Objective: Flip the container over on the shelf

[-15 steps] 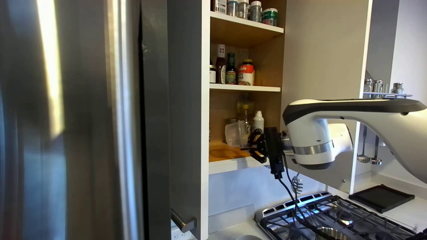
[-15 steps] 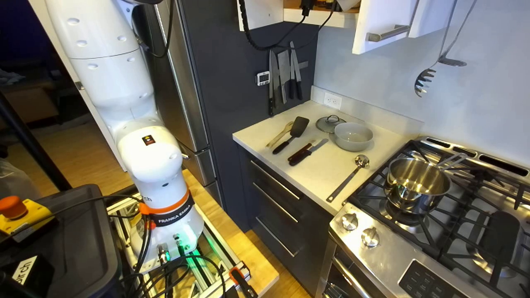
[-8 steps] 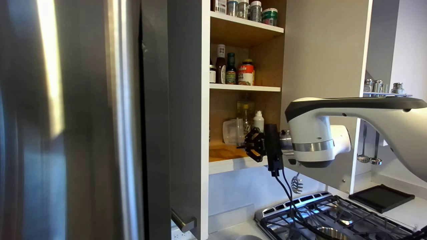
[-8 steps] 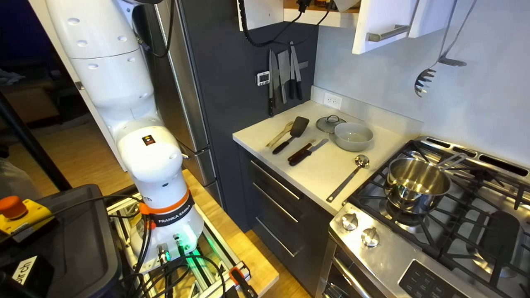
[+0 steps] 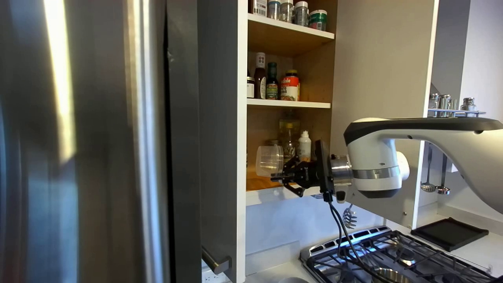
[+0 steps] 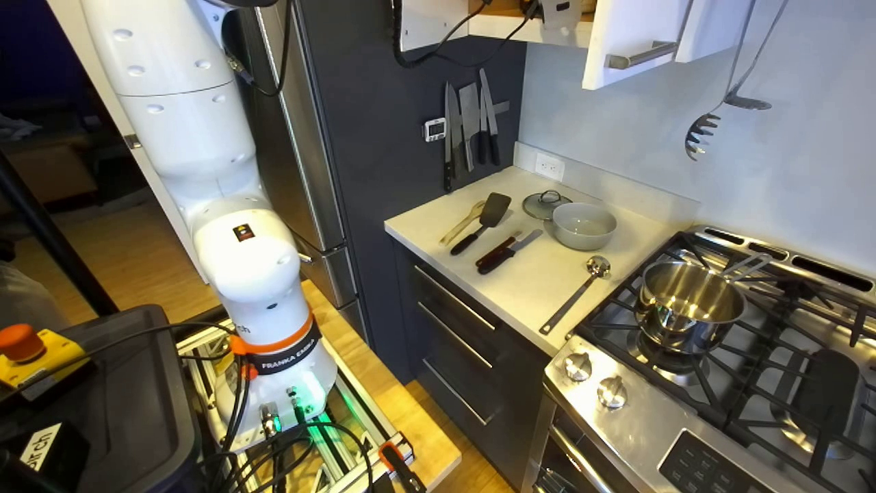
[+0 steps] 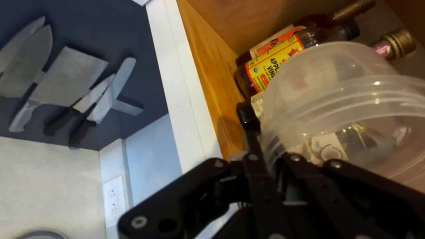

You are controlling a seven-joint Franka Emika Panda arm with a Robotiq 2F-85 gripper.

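The container (image 5: 268, 160) is clear plastic and lies tilted on its side, held above the shelf (image 5: 261, 182) in an exterior view. In the wrist view the container (image 7: 327, 78) fills the right side, its ridged rim turned towards the camera and its base away. My gripper (image 5: 275, 177) comes in from the right, low at the container's rim. In the wrist view my gripper (image 7: 270, 149) has its dark fingers on both sides of the container's wall, shut on it. The wooden shelf board (image 7: 212, 89) also shows there, left of the container.
Amber bottles with a yellow label (image 7: 265, 68) stand behind the container. A white bottle (image 5: 304, 144) and a yellow-capped bottle (image 5: 289, 137) stand at the shelf's back right. The middle board (image 5: 289, 103) is above. The cupboard's side panel (image 5: 222, 118) stands left.
The wrist has turned, and the container has swung round with it. Gripper and container have moved a little left in the exterior view. The grip is kept.
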